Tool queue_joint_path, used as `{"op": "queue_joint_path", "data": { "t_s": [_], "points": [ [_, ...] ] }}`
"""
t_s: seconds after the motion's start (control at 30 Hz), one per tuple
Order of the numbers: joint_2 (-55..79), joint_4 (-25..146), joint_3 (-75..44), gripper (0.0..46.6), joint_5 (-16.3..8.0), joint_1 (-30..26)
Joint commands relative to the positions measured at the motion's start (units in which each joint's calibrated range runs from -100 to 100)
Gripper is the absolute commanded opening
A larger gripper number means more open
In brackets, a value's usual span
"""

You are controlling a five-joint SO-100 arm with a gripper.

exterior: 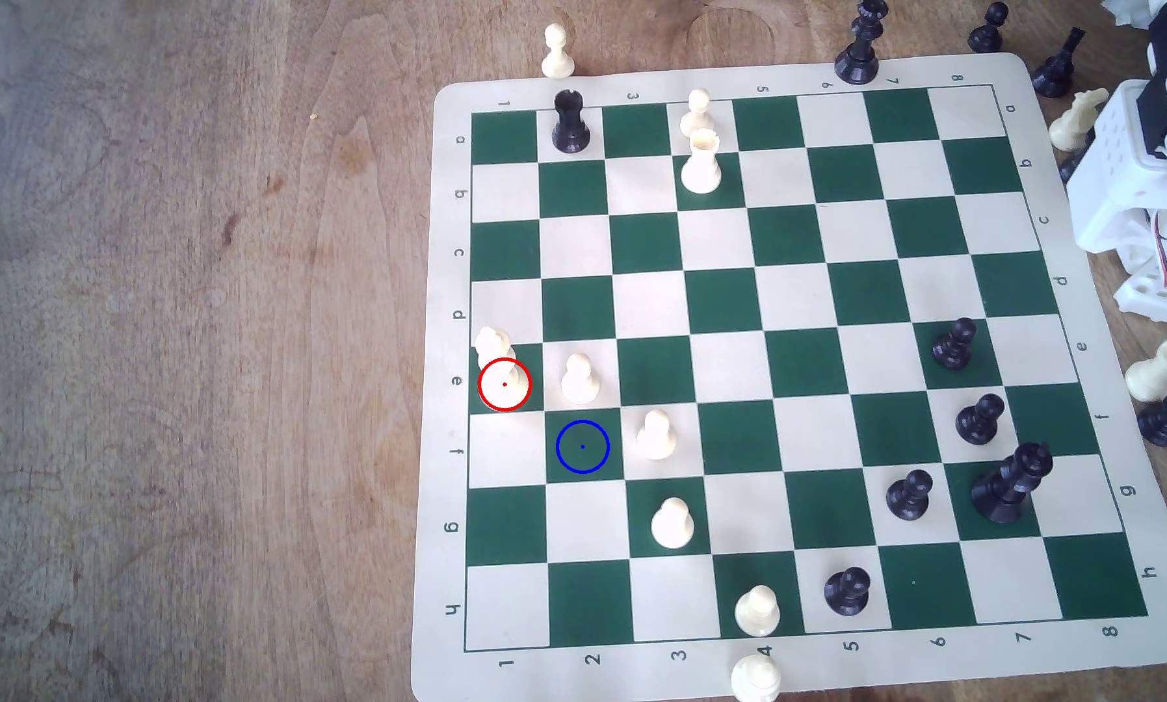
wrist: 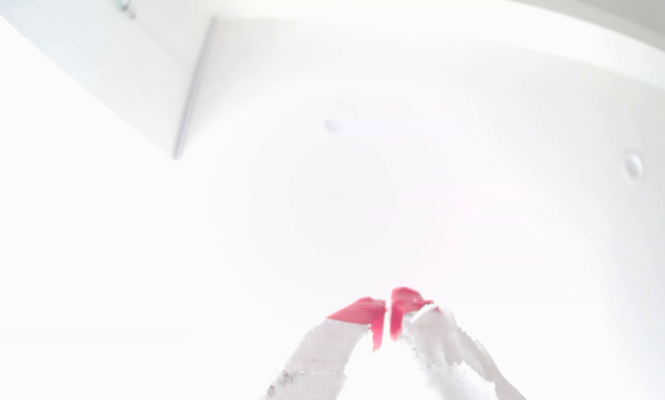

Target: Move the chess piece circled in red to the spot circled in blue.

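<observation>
The tall cream chess piece point(exterior: 499, 368) stands on the red-ringed green square in the board's point(exterior: 796, 675) outermost column at the exterior view's left, close to the edge. The blue-ringed green square point(exterior: 582, 446) is diagonally next to it and bare. A cream pawn point(exterior: 579, 379) stands just beside both. In the wrist view the tool point(wrist: 387, 307) has its red tips pressed nearly together, holding nothing.
</observation>
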Motion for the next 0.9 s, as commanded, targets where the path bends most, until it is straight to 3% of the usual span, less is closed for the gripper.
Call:
{"op": "queue_joint_path", "data": {
  "t_s": [0.0, 0.63, 0.67, 0.73, 0.87],
  "points": [
    [-0.2, -1.1, 0.8, 0.2, 0.0, 0.0],
    [-0.3, -1.1, 0.8, 0.2, 0.0, -0.9],
    [-0.3, 0.4, 0.8, 0.2, 0.0, -1.6],
    [-0.3, 13.9, 0.8, 0.2, 0.0, -8.7],
    [-0.2, 35.3, 0.8, 0.1, 0.9, -9.9]
  ]
}}
